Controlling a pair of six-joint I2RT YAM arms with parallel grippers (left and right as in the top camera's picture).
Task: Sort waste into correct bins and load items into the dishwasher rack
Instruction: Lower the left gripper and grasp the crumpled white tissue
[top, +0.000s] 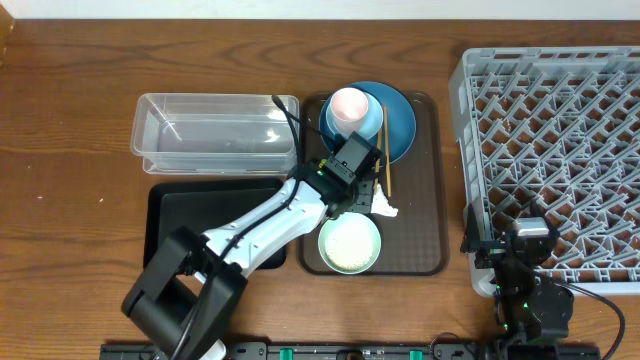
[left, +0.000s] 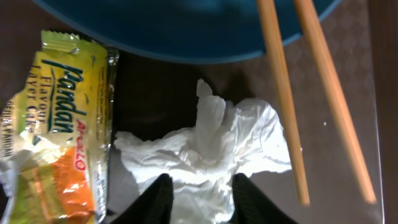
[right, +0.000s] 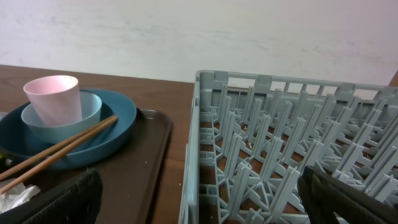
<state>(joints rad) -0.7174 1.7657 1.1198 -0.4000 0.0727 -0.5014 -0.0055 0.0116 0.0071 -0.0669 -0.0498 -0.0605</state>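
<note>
Table (top: 70, 120): brown wood | back left: clear container (top: 215, 135) | just before it: black tray (top: 172, 215), edges near touching | right of both: brown tray (top: 420, 200), just beside them | far right: grey rack (top: 550, 150), apart from the brown tray, running out of view.

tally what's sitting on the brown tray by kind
bowls: 2 (light blue bowl, mint-green bowl)
plate: 1
cup: 1
chopsticks: 2
wrapper: 1
tissue: 1
total: 8

Lab tabletop (top: 70, 120), robot arm (top: 262, 225), dishwasher rack (top: 560, 140)
</note>
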